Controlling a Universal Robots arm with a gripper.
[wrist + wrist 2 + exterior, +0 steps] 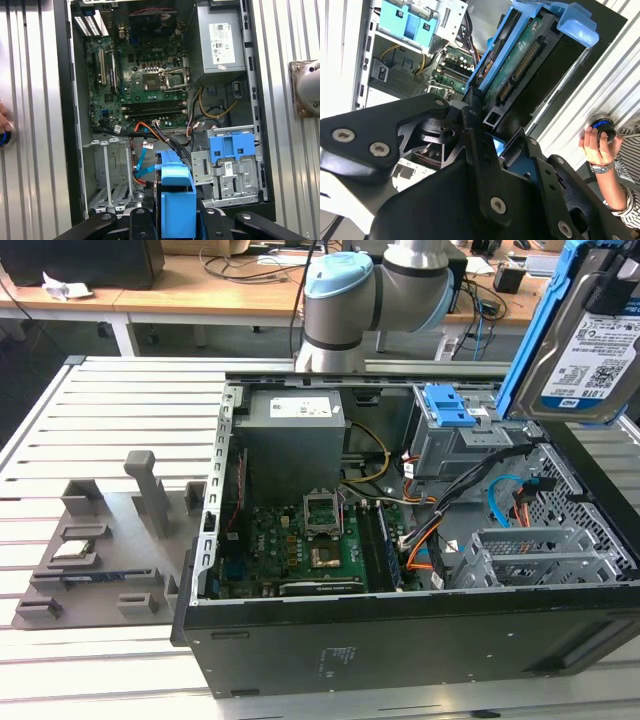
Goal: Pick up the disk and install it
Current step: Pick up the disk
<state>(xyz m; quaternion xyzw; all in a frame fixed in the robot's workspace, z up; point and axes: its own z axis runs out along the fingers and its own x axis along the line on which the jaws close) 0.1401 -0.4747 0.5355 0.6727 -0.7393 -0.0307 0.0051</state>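
The disk (590, 350), a silver hard drive with a white-and-blue label in a blue plastic bracket (545, 320), hangs tilted in the air above the open computer case (400, 640), at the exterior view's upper right. In the second wrist view its green circuit side (520, 55) faces the camera. My gripper (492, 125) is shut on the end of the disk, with black fingers (470, 112) on either side. In the first wrist view the bracket's blue end (175, 200) sits in the gripper (176, 222), above the case's drive end.
Inside the case lie a motherboard (145, 70), a grey power supply (220, 40), a grey bay with a blue latch (232, 147), a bare metal drive cage (107, 170) and loose cables (480, 510). A grey fixture (90, 550) holds a processor chip. A person's hand (600, 140) rests beside the case.
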